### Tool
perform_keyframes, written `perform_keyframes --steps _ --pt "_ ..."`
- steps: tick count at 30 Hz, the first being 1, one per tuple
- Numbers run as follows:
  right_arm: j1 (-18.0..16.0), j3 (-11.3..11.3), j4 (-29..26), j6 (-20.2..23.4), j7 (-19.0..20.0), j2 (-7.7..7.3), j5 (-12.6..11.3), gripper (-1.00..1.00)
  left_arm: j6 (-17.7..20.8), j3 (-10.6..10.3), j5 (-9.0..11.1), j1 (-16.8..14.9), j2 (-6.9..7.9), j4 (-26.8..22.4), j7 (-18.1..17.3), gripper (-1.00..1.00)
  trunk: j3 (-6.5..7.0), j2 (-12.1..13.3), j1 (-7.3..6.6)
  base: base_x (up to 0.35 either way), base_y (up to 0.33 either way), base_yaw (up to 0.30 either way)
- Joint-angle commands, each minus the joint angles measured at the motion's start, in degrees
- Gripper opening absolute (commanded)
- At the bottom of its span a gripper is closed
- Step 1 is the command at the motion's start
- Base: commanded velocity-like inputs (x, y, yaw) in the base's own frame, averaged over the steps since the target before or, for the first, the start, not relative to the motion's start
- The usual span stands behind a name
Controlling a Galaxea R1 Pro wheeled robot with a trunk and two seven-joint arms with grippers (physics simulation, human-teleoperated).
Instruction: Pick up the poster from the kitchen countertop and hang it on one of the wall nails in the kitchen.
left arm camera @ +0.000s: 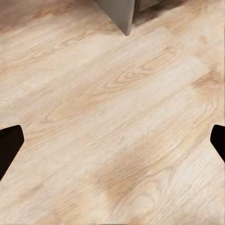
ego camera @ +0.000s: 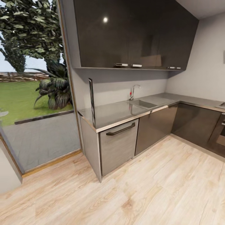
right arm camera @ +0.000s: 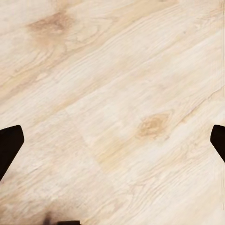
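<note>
Head view is showing the poster (ego camera: 91,100) standing edge-on at the left end of the kitchen countertop (ego camera: 118,111), so no lettering is readable. Left wrist view is showing the left gripper (left arm camera: 112,140) wide open, holding nothing, over plank floor (left arm camera: 117,117). Right wrist view is showing the right gripper (right arm camera: 112,140) likewise open and empty.

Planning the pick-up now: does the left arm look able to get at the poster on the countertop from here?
Probably yes. The poster stands edge-on at the countertop's window end, while the left gripper hangs open over wood floor; the robot seems close enough.
</note>
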Motion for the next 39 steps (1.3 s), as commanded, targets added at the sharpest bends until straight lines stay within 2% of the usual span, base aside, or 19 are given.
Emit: perform_keyframes --steps 1,8,12,14,15,16,20,22,24,28,29,31,32,33,34,35,37,38,39 --pt "-0.03 0.05 0.03 -0.12 -0.35 -0.02 0.53 1.00 -0.03 0.11 0.00 0.04 -0.02 -2.02 -0.02 1.00 -0.06 -0.03 0.01 0.024 0.000 0.012" --pt "-0.03 0.05 -0.01 -1.62 -0.45 -0.34 0.56 1.00 0.42 0.73 0.00 0.04 -0.02 -16.11 -0.12 1.00 -0.06 -0.03 0.01 0.010 0.000 0.005" --pt "-0.03 0.05 -0.01 -3.80 -0.48 -1.40 0.56 1.00 2.58 0.65 0.04 0.04 -0.24 -27.36 -0.16 1.00 -0.06 -0.03 0.01 0.002 0.000 0.001" --pt "-0.03 0.04 -0.02 -4.42 -0.52 -1.70 0.56 1.00 6.58 0.44 0.10 0.04 -0.33 -32.82 -0.14 1.00 -0.06 -0.03 0.01 0.000 0.000 0.000" --pt "-0.03 0.03 -0.02 -4.82 -0.55 -1.86 0.56 1.00 11.51 0.29 0.14 0.04 -0.56 -39.09 -0.07 1.00 -0.06 -0.03 0.01 0.000 0.000 0.000" --pt "-0.03 0.01 -0.02 -4.96 -0.56 -1.92 0.56 1.00 13.88 0.21 0.17 0.04 -1.10 -42.58 -0.01 1.00 -0.06 -0.03 0.01 0.000 0.000 0.000" --pt "-0.03 -0.17 -0.02 -5.18 -0.71 -2.05 0.50 1.00 17.80 0.11 0.18 -0.86 -2.96 -47.09 0.10 1.00 -0.06 -0.03 0.01 0.000 0.000 0.000" --pt "-0.03 -0.23 -0.02 -5.21 -1.47 -2.29 0.49 1.00 19.99 0.10 0.18 -4.01 -4.21 -47.90 0.19 1.00 -0.06 -0.03 0.01 0.000 0.000 0.000" --pt "-0.03 -0.25 -0.02 -5.19 -2.75 -2.72 0.48 1.00 24.42 0.09 0.09 -9.97 -6.36 -48.24 0.47 1.00 -0.06 -0.03 0.01 0.000 0.000 0.000" --pt "-0.03 -0.24 -0.02 -5.23 -3.85 -3.02 0.48 1.00 31.81 0.08 -0.02 -18.03 -8.23 -48.39 1.06 1.00 -0.06 -0.03 0.01 0.000 0.000 0.000" --pt "-0.03 -0.21 -0.03 -5.24 -4.11 -3.10 0.47 1.00 34.64 0.08 -0.01 -22.03 -8.40 -48.36 1.76 1.00 -0.06 -0.03 0.01 0.000 0.000 0.000" --pt "-0.03 -0.13 -0.03 -5.25 -4.26 -3.16 0.49 1.00 36.93 0.08 -0.04 -26.03 -8.40 -48.18 2.92 1.00 -0.06 -0.03 0.01 0.000 0.000 0.000" --pt "-0.03 -0.03 -0.04 -5.26 -4.39 -3.17 0.52 1.00 38.82 0.08 -0.05 -29.82 -8.40 -47.73 4.55 1.00 -0.06 -0.03 0.01 0.000 0.000 0.000" --pt "-0.03 0.00 -0.03 -5.26 -4.43 -3.19 0.52 1.00 39.64 0.08 -0.06 -31.58 -8.40 -47.42 5.48 1.00 -0.06 -0.03 0.01 0.000 0.000 0.000" --pt "-0.03 0.07 -0.07 -5.26 -4.51 -3.22 0.54 1.00 41.46 0.06 -0.06 -36.53 -8.40 -46.13 8.30 1.00 -0.06 -0.03 0.01 0.000 0.000 0.000" --pt "-0.03 0.08 -0.08 -5.26 -4.55 -3.23 0.55 1.00 42.15 0.04 -0.07 -39.70 -8.40 -44.75 9.68 1.00 -0.06 -0.03 0.01 0.000 0.000 0.000" --pt "-0.03 0.07 -0.14 -5.29 -4.56 -3.26 0.55 1.00 42.60 -0.01 -0.07 -42.84 -8.40 -42.58 10.56 1.00 -0.06 -0.03 0.01 0.000 0.000 0.000" --pt "-0.03 0.08 -0.24 -5.37 -4.55 -3.28 0.54 1.00 42.75 -0.03 -0.08 -44.39 -8.40 -41.16 10.88 1.00 -0.06 -0.03 0.01 0.000 0.000 0.000" --pt "-0.03 0.08 -0.76 -7.26 -4.54 -3.34 0.55 1.00 43.03 -0.06 -0.05 -49.94 -8.40 -33.60 11.52 1.00 -0.06 -0.03 0.01 0.000 0.000 0.000"
